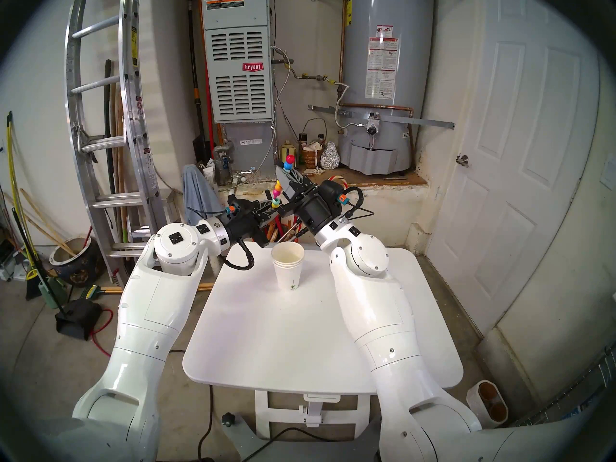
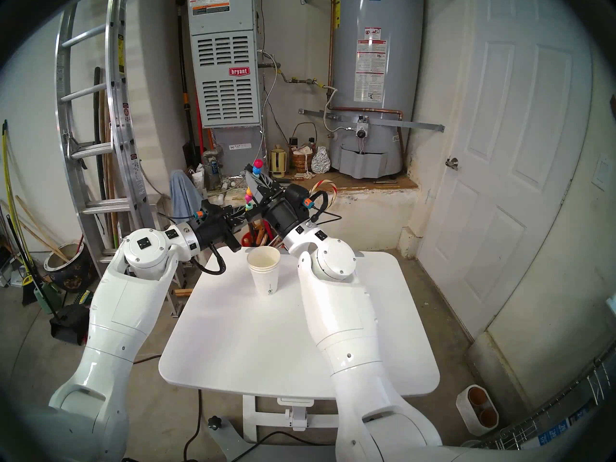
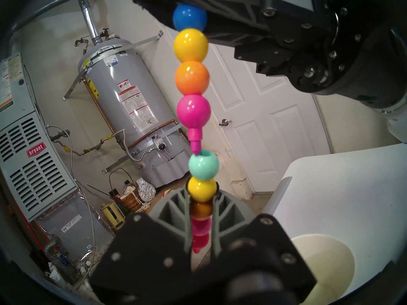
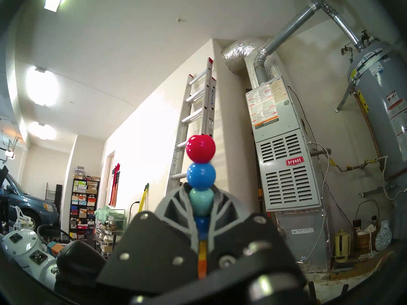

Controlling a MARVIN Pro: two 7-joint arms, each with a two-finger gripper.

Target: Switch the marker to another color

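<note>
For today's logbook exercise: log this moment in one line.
left gripper shut, marker lower half; right gripper shut, upper half; pink tip at teal bead

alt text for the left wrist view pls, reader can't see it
A stacked-bead marker is pulled apart in mid-air: the upper piece's pink tip hovers at the open teal bead of the lower piece, which the left gripper clamps between grey fingers. The right gripper holds the upper piece. Behind: a water heater, a white door.
</note>
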